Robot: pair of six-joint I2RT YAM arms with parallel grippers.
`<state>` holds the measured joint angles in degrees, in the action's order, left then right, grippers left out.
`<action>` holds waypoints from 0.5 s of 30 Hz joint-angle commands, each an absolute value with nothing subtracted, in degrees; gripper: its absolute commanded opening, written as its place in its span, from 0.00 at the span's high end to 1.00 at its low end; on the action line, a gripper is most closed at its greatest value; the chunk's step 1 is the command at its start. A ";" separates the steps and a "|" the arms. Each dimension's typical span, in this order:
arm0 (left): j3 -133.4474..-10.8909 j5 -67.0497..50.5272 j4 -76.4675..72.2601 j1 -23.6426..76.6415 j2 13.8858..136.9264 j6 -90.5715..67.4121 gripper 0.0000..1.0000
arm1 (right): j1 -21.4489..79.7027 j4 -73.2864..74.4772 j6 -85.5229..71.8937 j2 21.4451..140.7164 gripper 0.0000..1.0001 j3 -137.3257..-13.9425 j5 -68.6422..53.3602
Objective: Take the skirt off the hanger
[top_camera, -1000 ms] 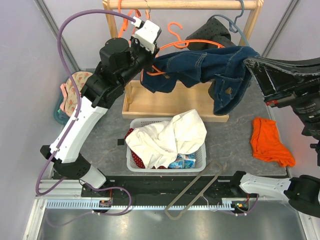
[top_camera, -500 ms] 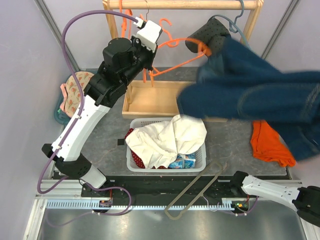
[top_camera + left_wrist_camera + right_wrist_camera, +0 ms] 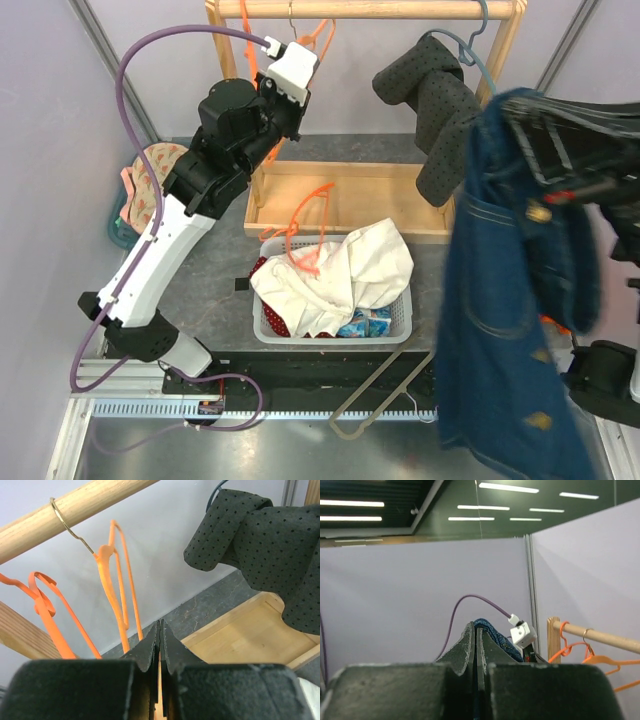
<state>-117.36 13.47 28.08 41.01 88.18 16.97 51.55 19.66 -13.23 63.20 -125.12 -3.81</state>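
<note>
Skirt: the blue denim skirt [image 3: 510, 320] hangs at the right side of the scene, its top caught in the right claw [image 3: 476, 632] and its hem dropping toward the near right edge of the bench [image 3: 220, 265].
Hanger: an orange hanger [image 3: 300, 258] is loose in the air above the basket [image 3: 400, 328], left of the skirt and well apart from it. No fabric is on it.
Right claw: jaws pressed together on a fold of denim, which shows blue just behind the tips in the wrist view.
Left claw [image 3: 160, 630]: jaws closed tip to tip with nothing seen between them, held up near the wooden rail [image 3: 380, 8] beside spare orange hangers [image 3: 112, 580].
Key relation: the skirt's long axis runs straight down from the right claw. That arm alone carries it, while the left arm is the nearer one to the hanger.
Progress: skirt and hanger look fully parted, so what remains is probably laying the skirt down.
Risk: the long hem could drag over the basket or slip past the bench edge.
</note>
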 commanded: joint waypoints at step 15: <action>-101.16 14.33 27.16 41.04 81.91 16.96 0.98 | 51.85 15.38 -14.15 72.78 1.00 -118.75 -1.59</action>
